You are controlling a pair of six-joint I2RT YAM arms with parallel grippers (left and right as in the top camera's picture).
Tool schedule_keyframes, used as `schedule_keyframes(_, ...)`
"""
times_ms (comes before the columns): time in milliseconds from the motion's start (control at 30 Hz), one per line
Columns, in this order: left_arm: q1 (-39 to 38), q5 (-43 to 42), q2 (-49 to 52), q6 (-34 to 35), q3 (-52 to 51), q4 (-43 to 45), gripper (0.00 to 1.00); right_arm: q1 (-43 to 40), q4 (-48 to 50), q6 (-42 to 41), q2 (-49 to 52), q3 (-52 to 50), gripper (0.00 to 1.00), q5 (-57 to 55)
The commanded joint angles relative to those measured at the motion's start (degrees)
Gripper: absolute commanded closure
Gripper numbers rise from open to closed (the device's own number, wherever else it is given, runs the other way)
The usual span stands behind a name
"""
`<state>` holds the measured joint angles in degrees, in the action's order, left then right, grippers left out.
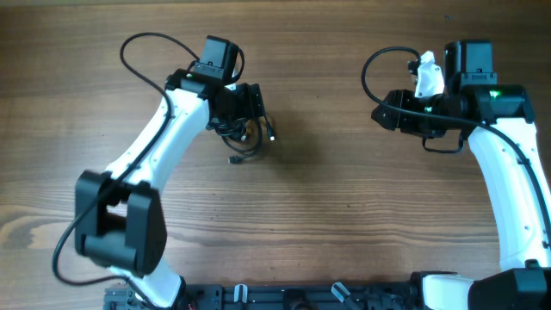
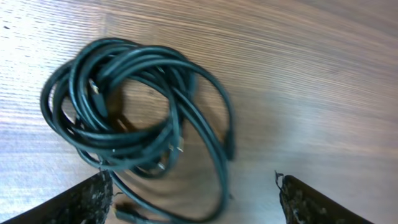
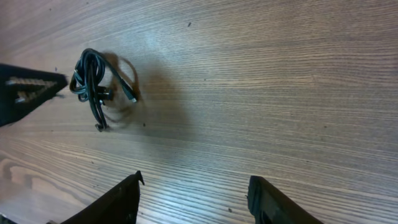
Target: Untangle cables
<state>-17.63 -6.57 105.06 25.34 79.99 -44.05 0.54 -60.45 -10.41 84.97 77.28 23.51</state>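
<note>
Lying knotted on the table: cables, one bundle. Left gripper: above the cables, jaws wide, empty. Right gripper: well right of the cables, jaws apart, empty. Advice: pinch one outer loop only, not the whole bundle.

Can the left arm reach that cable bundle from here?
Probably yes. The left gripper hangs open just over the cables, nothing lies between, and the right gripper is far off to the side.
</note>
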Motion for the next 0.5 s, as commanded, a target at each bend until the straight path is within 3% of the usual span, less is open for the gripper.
schedule_keyframes(0,-0.1,3.8,3.6,3.4,0.6,2.6,0.22,-0.1,0.2,-0.2,1.0,-0.2,0.40,-0.4)
schedule_keyframes(267,0.3,5.9,6.1,5.6,0.6,6.4,0.44,-0.1,0.7,-0.1,1.0,-0.2,0.32,-2.2)
schedule_keyframes(467,2.0,8.1,6.1,5.0,0.6,6.1,0.50,-0.1,1.6,-0.1,1.0,-0.2,0.30,-2.1)
